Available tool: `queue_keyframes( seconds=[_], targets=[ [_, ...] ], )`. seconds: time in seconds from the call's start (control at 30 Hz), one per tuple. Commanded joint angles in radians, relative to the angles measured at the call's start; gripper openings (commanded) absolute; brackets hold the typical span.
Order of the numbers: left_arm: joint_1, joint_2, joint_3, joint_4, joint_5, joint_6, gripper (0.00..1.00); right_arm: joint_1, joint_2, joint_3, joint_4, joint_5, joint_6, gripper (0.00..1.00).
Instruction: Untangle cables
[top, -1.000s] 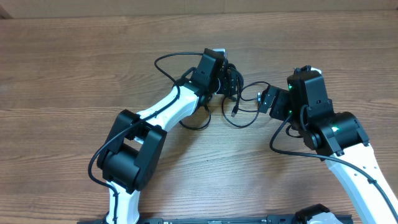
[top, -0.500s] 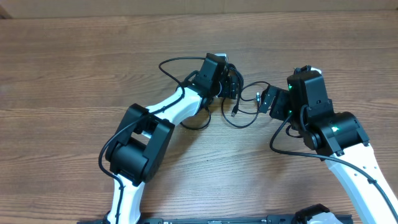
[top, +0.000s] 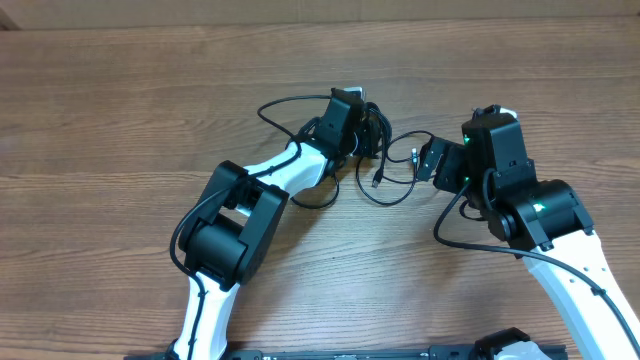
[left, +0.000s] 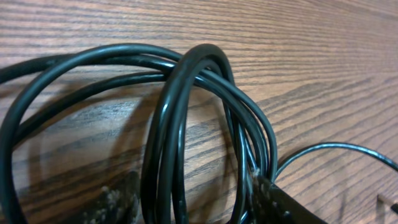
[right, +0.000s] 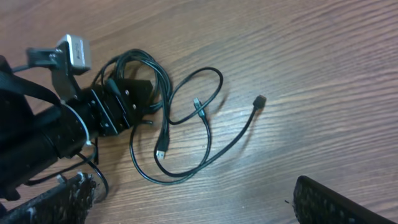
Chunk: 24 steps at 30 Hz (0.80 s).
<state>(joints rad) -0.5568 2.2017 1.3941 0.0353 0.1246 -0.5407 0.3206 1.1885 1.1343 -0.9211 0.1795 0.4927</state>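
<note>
Black cables (left: 168, 143) bunched on table (top: 120, 120), off edges; left gripper (top: 375, 135) at bunch, grip unclear; right gripper (top: 425, 160) released.

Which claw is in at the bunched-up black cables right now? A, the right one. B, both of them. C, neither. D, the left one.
D: the left claw is pushed into the coil of cables, while the right claw hangs open, apart from them.
</note>
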Motion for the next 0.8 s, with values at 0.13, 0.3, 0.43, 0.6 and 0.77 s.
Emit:
queue_keyframes(
  seconds=[0.13, 0.3, 0.43, 0.6, 0.77],
  targets=[
    [-0.009, 0.020, 0.016, 0.027, -0.007, -0.025, 0.56, -0.004, -0.002, 0.024, 0.014, -0.027, -0.006, 1.00],
    [-0.009, 0.048, 0.016, 0.074, -0.023, -0.036, 0.54, -0.004, -0.002, 0.024, 0.014, -0.032, -0.006, 1.00],
    [-0.009, 0.064, 0.016, 0.086, -0.015, -0.078, 0.40, -0.004, -0.002, 0.024, 0.013, -0.055, -0.006, 1.00],
    [-0.008, 0.064, 0.016, 0.077, 0.005, -0.064, 0.04, -0.004, -0.002, 0.024, 0.008, -0.054, -0.006, 1.00],
    [0.005, 0.033, 0.016, 0.011, 0.083, -0.045, 0.04, -0.004, -0.002, 0.024, -0.013, -0.055, -0.008, 1.00]
  ],
)
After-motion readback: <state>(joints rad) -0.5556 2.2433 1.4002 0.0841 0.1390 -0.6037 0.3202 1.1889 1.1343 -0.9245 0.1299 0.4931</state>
